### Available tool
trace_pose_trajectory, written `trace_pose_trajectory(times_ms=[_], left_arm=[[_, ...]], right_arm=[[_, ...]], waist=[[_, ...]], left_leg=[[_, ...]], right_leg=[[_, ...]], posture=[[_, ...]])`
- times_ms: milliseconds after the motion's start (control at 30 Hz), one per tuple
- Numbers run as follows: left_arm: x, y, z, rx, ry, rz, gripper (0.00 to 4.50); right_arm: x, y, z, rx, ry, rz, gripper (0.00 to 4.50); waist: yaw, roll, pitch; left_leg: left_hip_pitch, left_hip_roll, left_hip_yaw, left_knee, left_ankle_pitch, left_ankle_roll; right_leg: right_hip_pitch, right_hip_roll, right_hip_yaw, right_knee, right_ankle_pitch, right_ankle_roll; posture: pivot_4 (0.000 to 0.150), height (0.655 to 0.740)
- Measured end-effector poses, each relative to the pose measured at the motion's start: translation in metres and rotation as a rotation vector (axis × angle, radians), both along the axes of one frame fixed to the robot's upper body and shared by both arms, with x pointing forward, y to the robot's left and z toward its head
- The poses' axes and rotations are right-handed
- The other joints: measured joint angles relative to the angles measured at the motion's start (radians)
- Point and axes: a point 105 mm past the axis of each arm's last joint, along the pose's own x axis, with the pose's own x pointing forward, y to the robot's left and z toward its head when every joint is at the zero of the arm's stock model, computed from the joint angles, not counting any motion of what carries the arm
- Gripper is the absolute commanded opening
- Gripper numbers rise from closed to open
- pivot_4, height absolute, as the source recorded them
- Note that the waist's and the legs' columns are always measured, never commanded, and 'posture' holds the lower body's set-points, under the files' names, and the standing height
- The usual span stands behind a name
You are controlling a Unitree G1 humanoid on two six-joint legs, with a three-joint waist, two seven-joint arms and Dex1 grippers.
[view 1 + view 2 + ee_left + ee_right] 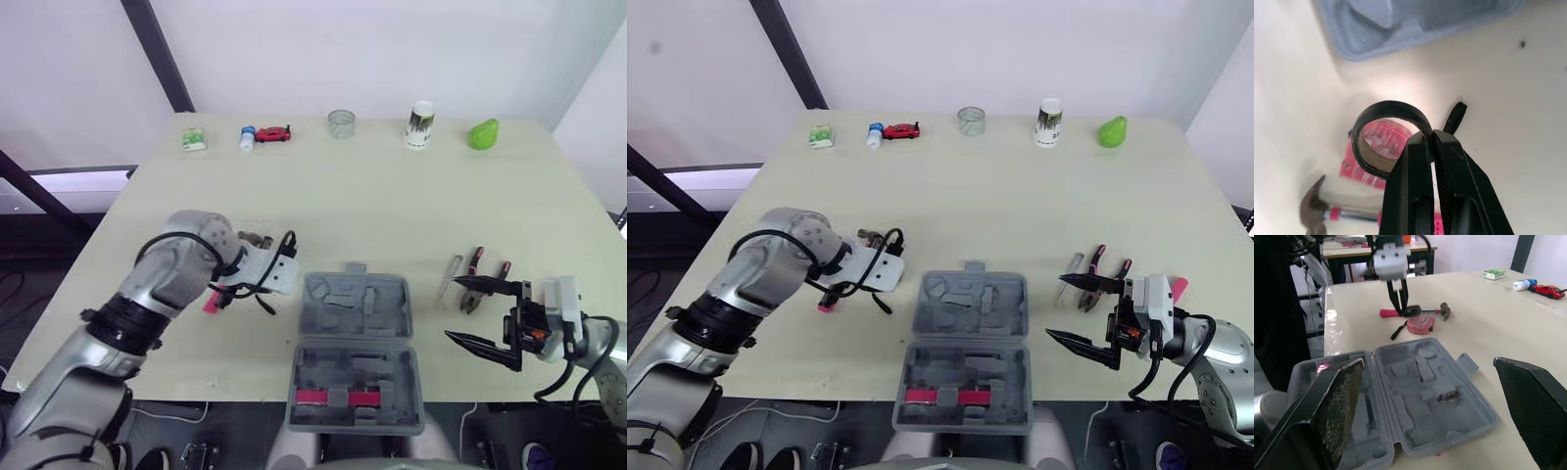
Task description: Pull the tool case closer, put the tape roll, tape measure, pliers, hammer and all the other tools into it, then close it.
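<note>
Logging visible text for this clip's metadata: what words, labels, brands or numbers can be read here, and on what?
No text can be read anywhere.
White container: dark printed label, too small to read.
Small green and white box: print too small to read.
Pink tape measure: face markings blurred.

Open grey plastic tool case (353, 348) at the middle of the beige table's (392, 206) front edge. Left of it, a pink tape measure (1420, 325), then a pink-handled hammer (1427, 311), with a black tape roll (1391, 108) near both. Right of it, red-handled pliers (474, 266). Along the back edge, left to right: green box (195, 140), red toy car (273, 134), clear glass cup (341, 123), white can (420, 125), green pear-shaped object (483, 134).
</note>
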Motion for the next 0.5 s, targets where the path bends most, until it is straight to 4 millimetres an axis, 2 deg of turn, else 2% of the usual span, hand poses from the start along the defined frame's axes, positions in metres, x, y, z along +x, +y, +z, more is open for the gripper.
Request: trace_pose_trajectory(times_ms=[167, 333, 500], left_arm=[[-0.009, -0.01, 0.019, -0.138, 0.024, 0.038, 0.09], [-0.015, -0.049, 0.018, -0.258, 0.091, 0.002, 0.09], [-0.008, -0.07, 0.017, -0.314, 0.109, 0.019, 0.09]], right_arm=[[0.001, -0.001, -0.001, 0.001, 0.006, 0.002, 4.5], [0.005, -0.002, 0.002, 0.0, -0.007, 0.01, 4.5], [0.006, -0.004, 0.001, -0.004, 0.004, 0.009, 4.5]], waist=[[0.0, 0.0, 0.0], [0.002, -0.001, 0.0], [-0.002, -0.001, 0.0]], left_leg=[[0.0, 0.0, 0.0, 0.0, 0.0, 0.0], [-0.001, -0.001, -0.001, 0.001, 0.0, 0.0], [0.0, -0.001, -0.001, 0.001, 0.0, 0.0]], right_leg=[[0.0, 0.0, 0.0, 0.0, 0.0, 0.0], [0.0, 0.001, 0.001, 0.0, 0.0, 0.0], [0.0, 0.003, 0.002, 0.0, 0.0, 0.0]], posture=[[0.15, 0.74], [0.15, 0.74], [0.15, 0.74]])
